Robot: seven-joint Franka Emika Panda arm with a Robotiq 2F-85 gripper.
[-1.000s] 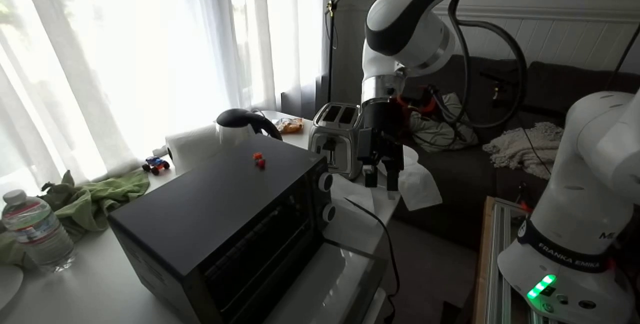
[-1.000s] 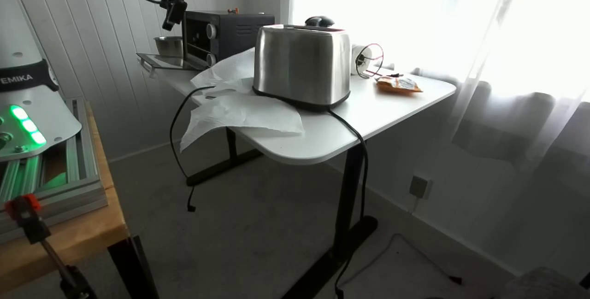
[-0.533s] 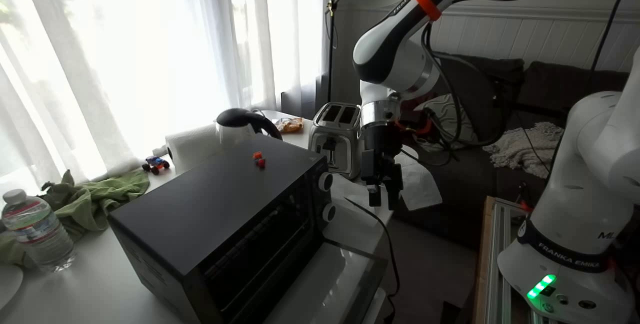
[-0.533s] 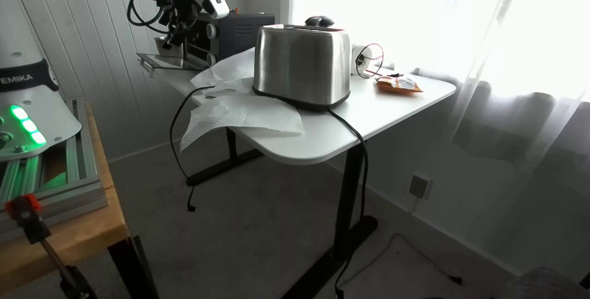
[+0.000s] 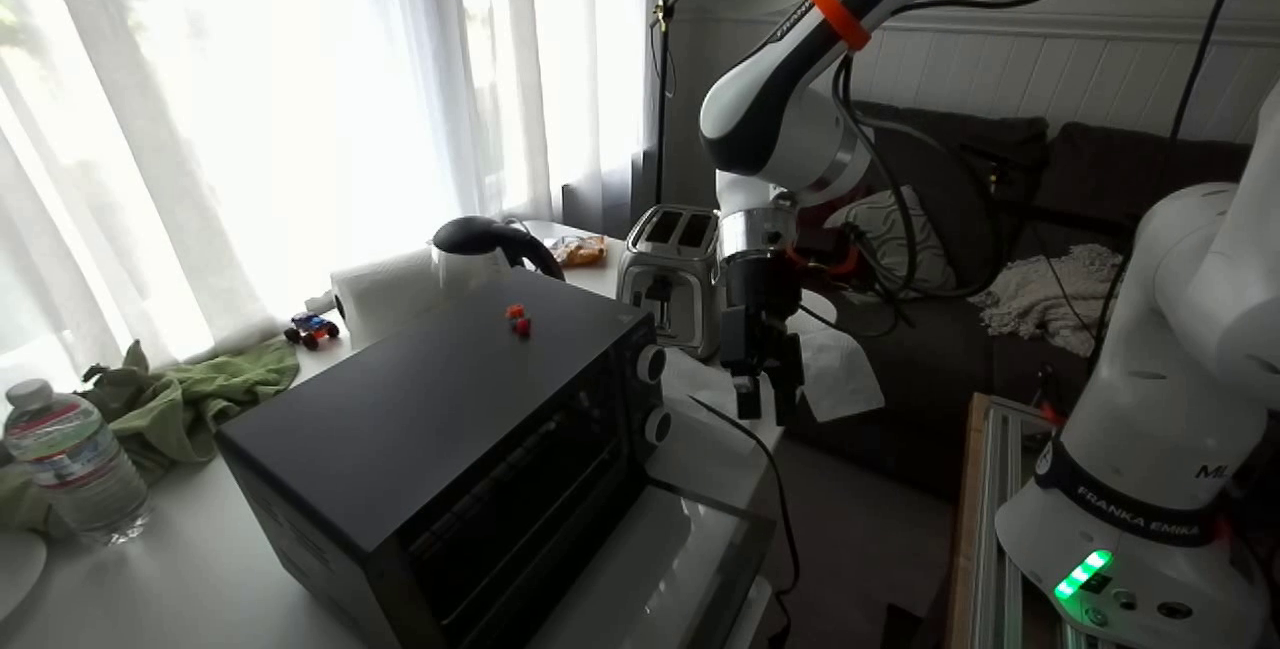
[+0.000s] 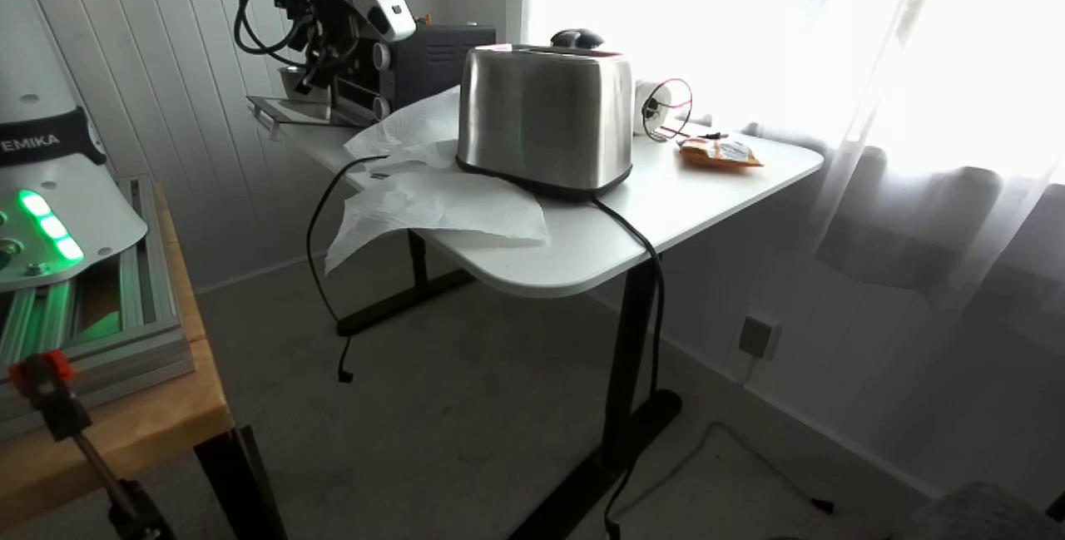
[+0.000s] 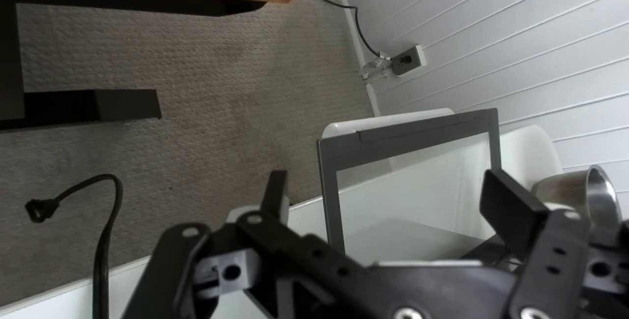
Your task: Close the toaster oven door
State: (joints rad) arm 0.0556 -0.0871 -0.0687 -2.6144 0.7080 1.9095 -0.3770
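1. White letters reading "FRANKA EMIKA" run along the black band (image 5: 1130, 510) around the robot's base (image 5: 1150, 564), at the right in an exterior view; above it, an "M" starts dark lettering whose rest I cannot make out.
2. The same name is partly legible on the raised arm (image 5: 765, 104), where an orange strap (image 5: 838, 14) wraps over the middle of it.
3. The water bottle (image 5: 75, 464), at the left, has a coloured label with print too small to read; so has the orange snack packet (image 6: 720, 151) at the right of an exterior view.
4. The toaster oven (image 5: 440, 399) stands on the white table (image 5: 220, 569), nearer than the steel toaster (image 5: 668, 279) there. It is a matte black box, with small orange and red bits (image 5: 518, 321) on top and two pale-rimmed knobs (image 5: 651, 364) at the right end of its front.
5. Its door (image 5: 650, 549) is swung down, clear glass in a dark grey frame, with a pale handle (image 7: 373, 123) along the outer edge.
6. The gripper (image 7: 393, 198) has its jaws spread wide and holds nothing; in an exterior view it hangs right of the knobs, apart from the door.
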